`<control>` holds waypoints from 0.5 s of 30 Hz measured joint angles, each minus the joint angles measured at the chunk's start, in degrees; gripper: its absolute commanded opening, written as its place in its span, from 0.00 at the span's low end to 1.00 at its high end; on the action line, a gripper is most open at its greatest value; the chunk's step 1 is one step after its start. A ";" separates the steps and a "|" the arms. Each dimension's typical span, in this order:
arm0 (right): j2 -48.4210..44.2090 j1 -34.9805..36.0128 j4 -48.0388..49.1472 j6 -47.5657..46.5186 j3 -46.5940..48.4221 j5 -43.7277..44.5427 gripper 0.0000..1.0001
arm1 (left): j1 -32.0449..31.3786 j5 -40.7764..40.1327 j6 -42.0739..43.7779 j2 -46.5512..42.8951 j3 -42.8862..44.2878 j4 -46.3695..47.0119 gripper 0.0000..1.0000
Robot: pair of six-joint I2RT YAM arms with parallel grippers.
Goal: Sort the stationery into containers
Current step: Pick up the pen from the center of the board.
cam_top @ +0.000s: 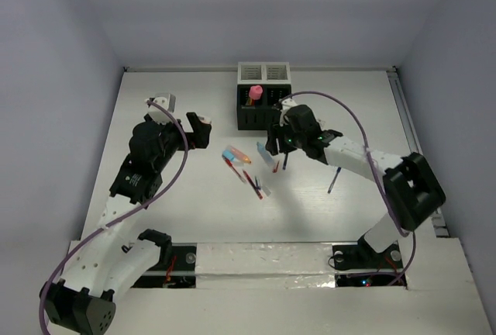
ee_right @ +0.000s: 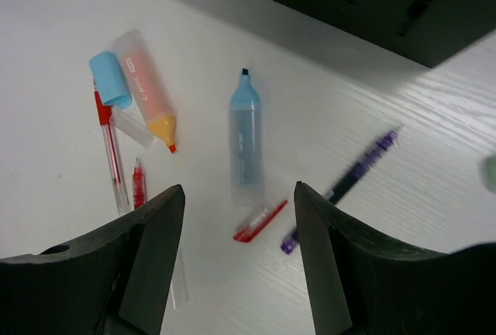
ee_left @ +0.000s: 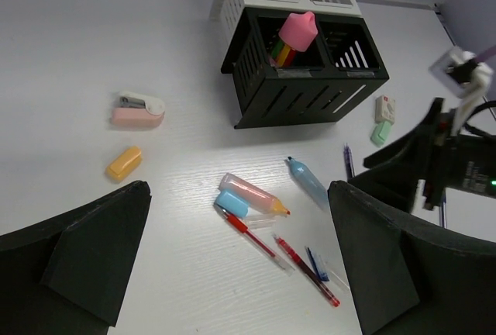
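Note:
The joined containers stand at the back: a white box [cam_top: 263, 71] and a black box [cam_top: 260, 110] with a pink marker [cam_top: 255, 92] upright in it. Loose stationery lies in front. In the right wrist view I see a light blue marker [ee_right: 245, 149], an orange marker [ee_right: 147, 87], a red pen [ee_right: 112, 157] and a purple pen [ee_right: 349, 184]. My right gripper [ee_right: 236, 265] is open and empty, hovering just over the light blue marker's end. My left gripper [ee_left: 240, 273] is open and empty, above the table left of the pile [ee_left: 252, 194].
A pink stapler [ee_left: 138, 109] and a small orange piece [ee_left: 124, 162] lie left of the black box [ee_left: 302, 71]. Two small erasers [ee_left: 383, 118] lie to its right. A dark pen [cam_top: 333, 180] lies alone at the right. A red cap [ee_right: 260, 222] lies by the blue marker.

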 measured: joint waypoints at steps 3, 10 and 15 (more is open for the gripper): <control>5.92 2.01 0.57 -1.40 3.17 0.57 0.66 | 0.13 1.25 0.00 -0.02 0.00 0.07 0.99; 15.50 4.48 0.63 -3.37 7.61 4.83 0.62 | 0.15 3.69 -0.22 -0.02 0.00 0.07 0.99; 18.95 4.33 0.50 -4.72 10.03 7.87 0.57 | 0.15 4.74 -0.59 -0.04 0.00 0.09 0.99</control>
